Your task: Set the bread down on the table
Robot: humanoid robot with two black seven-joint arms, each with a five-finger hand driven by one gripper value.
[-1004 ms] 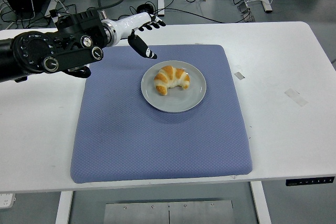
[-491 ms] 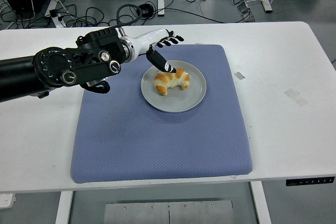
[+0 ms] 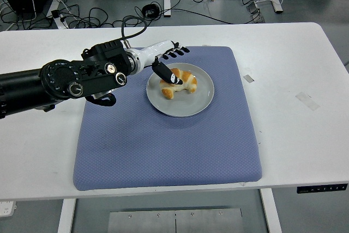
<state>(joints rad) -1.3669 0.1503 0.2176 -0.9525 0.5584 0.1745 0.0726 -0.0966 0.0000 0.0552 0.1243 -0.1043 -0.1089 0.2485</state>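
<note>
Now my left hand (image 3: 168, 63) spread, holding nothing, thumb over croissant (image 3: 179, 83) left end; croissant lies crosswise on plate (image 3: 200, 104), just right-below

A white tabletop (image 3: 283, 69) carries a blue-grey mat (image 3: 163, 145) that covers its middle. On the mat's far half sits a round grey plate (image 3: 188, 105), and on the plate lies the bread (image 3: 182, 83), a golden croissant curved like a crescent. The left arm reaches in from the tabletop's left edge, and the left hand (image 3: 166, 61) hangs over the plate's far left rim with its fingers (image 3: 177, 53) spread and holding nothing. The thumb points down over the croissant's left end; whether it touches cannot be told. Cables lie on the floor beyond the tabletop's far edge.
</note>
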